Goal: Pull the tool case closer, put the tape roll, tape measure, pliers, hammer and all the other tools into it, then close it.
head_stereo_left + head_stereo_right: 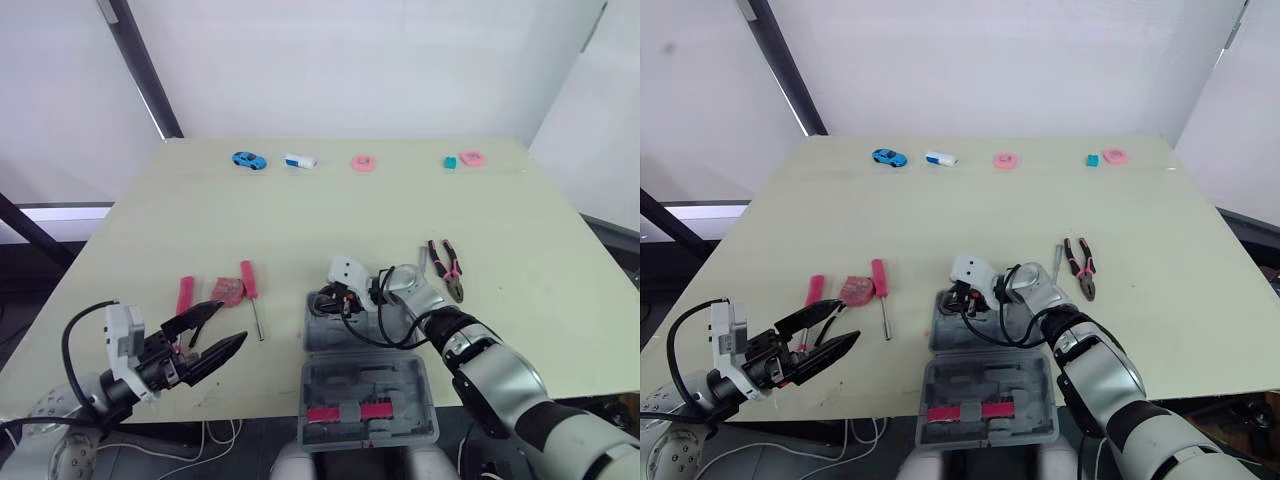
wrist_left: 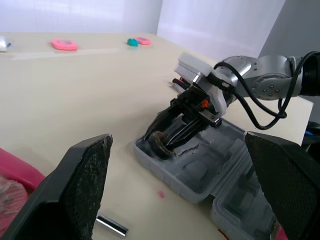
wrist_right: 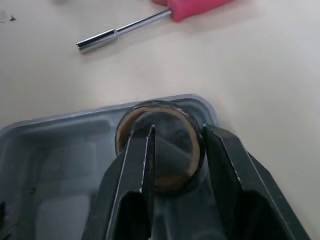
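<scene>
Nearest lies the grey plastic tool case [image 1: 370, 395], open, its lid half with two pink latches at the near edge of the pale yellow-green table [image 1: 150, 230] and its moulded tray half just beyond. The dark brown tape roll [image 3: 175, 177] sits in the tray's far-left corner, and the right gripper [image 2: 162, 137] is down on it there. Whether that claw clasps the roll or has let it go, I cannot tell.

Left of the case, the left gripper [image 1: 233, 323] hangs released and empty, spread wide above the table's near edge. Just past it, also left of the case, lie a pink-handled screwdriver with a steel shaft [image 1: 250, 290], a crumpled reddish thing [image 1: 228, 291] and another pink handle [image 1: 185, 296]. Right of the case rest the pliers with pink-and-black grips [image 1: 447, 268]. Well beyond the case, along the far edge, stand a small blue toy car [image 1: 249, 160] and two pink rings [image 1: 363, 163].

By my judgement the roll is light and stiff, a hollow ring best pinched through its hole across one wall; its outer face may be a little tacky. The pliers look heavier, with hard steel jaws and rubbery grips, so both handles near the pivot seem the surest hold. The screwdriver's round shaft would probably roll or slip, so the pink handle is the better place to grasp.
</scene>
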Action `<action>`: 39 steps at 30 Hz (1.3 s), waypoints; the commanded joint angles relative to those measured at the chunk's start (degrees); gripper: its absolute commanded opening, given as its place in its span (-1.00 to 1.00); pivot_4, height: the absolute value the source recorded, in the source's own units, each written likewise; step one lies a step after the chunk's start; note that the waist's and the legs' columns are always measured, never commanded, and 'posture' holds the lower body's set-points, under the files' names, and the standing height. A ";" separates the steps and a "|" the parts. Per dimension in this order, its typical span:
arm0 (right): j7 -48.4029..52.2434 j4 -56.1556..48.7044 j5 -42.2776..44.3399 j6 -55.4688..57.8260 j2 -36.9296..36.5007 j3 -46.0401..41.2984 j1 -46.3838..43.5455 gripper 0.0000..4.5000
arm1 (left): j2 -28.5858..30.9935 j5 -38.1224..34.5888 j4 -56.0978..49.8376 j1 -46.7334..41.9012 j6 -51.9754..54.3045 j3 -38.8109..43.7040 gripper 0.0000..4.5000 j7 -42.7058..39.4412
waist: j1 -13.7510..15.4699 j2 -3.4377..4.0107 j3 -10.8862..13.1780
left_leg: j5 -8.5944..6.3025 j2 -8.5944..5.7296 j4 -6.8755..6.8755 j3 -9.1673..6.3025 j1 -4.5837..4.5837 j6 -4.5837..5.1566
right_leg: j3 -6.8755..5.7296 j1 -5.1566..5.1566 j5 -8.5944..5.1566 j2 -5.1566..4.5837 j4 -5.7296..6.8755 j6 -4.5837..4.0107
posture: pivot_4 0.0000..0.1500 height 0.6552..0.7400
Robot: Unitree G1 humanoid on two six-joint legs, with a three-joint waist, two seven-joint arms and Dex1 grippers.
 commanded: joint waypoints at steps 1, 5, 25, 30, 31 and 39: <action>-1.71 1.37 -0.86 -0.06 -0.31 -0.63 -0.76 -0.31 | 0.14 -0.26 -0.63 0.04 -0.46 0.21 1.00 -0.11 | 0.01 0.00 0.00 | 0.00 0.00 0.00 0.00 0.00 0.00 | 0.00 0.00 0.00 0.00 0.00 0.00 | 1.00 1.00; -2.13 1.77 -0.70 -0.53 -0.40 -1.04 -0.94 -0.31 | 0.08 -0.24 -0.65 -0.04 -0.47 0.07 1.00 -0.09 | 0.01 0.00 0.00 | 0.00 0.00 0.00 0.00 0.01 0.00 | 0.00 0.01 0.00 0.00 0.00 0.00 | 1.00 1.00; 6.07 -8.54 3.80 5.19 -3.74 -3.74 -0.94 -0.31 | -0.10 -0.05 0.70 -0.65 -0.98 -0.39 1.00 -0.83 | -0.15 0.02 0.01 | 0.01 0.01 -0.04 0.00 -0.01 -0.01 | 0.02 -0.02 0.00 0.04 -0.01 0.00 | 1.00 1.00; 8.72 -18.79 9.83 9.71 -4.93 -7.20 2.65 -0.31 | -0.83 -0.13 0.43 -0.68 -0.98 -1.31 1.00 -0.21 | 0.04 0.02 0.01 | 0.01 0.02 -0.08 -0.01 -0.02 0.00 | 0.00 -0.03 -0.01 0.04 -0.02 -0.02 | 1.00 1.00; 8.77 -22.55 12.34 9.46 -4.71 -8.79 4.80 -0.31 | -1.20 -0.26 0.27 -0.55 -0.82 -1.52 1.00 0.19 | 0.19 0.00 0.00 | 0.01 0.01 -0.08 0.00 -0.02 0.00 | 0.00 -0.02 -0.01 0.02 -0.02 -0.02 | 1.00 1.00; 7.47 -46.81 20.76 16.25 -9.63 -12.53 20.57 -0.20 | -5.61 1.25 -0.23 -0.19 -1.20 -3.35 1.00 5.33 | 0.24 0.00 0.00 | 0.00 -0.02 -0.09 -0.03 -0.03 0.00 | -0.03 0.00 0.09 -0.01 -0.06 0.17 | 1.00 1.00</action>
